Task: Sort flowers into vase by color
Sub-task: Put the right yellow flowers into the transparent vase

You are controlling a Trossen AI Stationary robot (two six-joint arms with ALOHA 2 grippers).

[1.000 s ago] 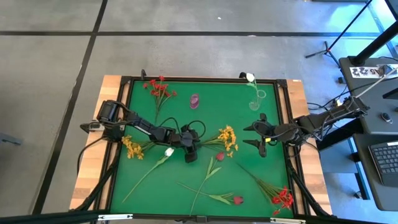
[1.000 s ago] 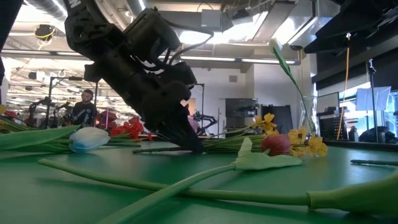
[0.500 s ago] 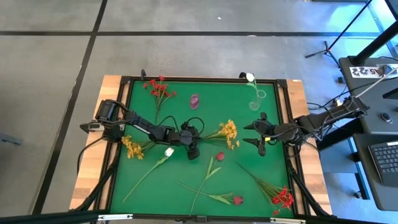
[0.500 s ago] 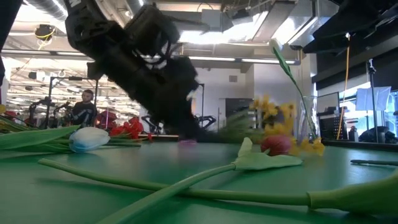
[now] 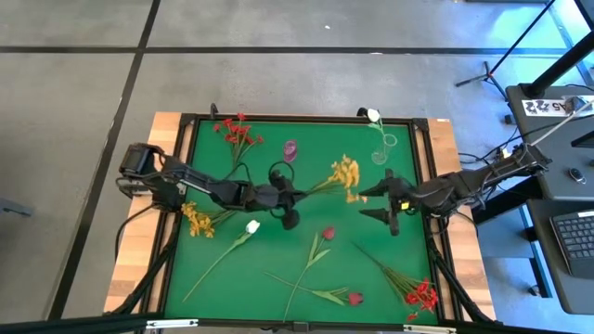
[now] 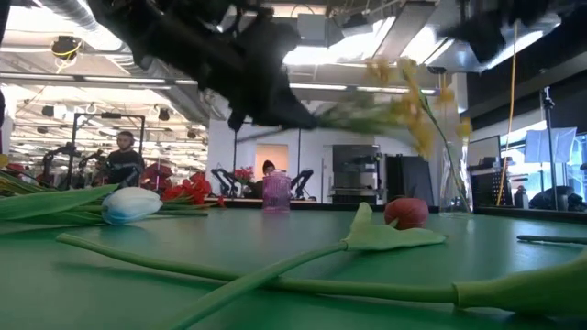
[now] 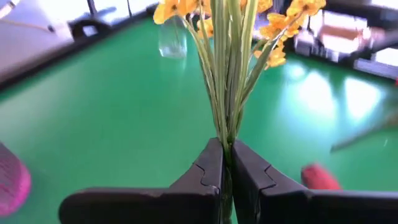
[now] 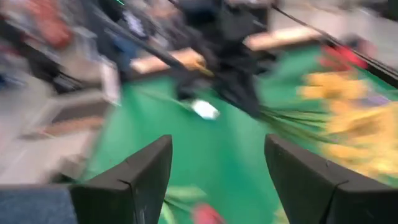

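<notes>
holding the yellow flowers (image 5: 344, 174) by their stems above the green mat (image 5: 306, 264) near its middle, the left gripper (image 5: 290, 194) is clamped shut on them; the right gripper (image 5: 388, 206) hovers nearby, fingers spread apart.

You have a grey concrete floor (image 5: 306, 79) crossed by dark lines around the table (image 5: 174, 125), a desk with a keyboard (image 5: 574, 237) off its right edge, and bright ceiling lights (image 6: 316, 55) over a workshop where a person (image 6: 122, 158) stands.
</notes>
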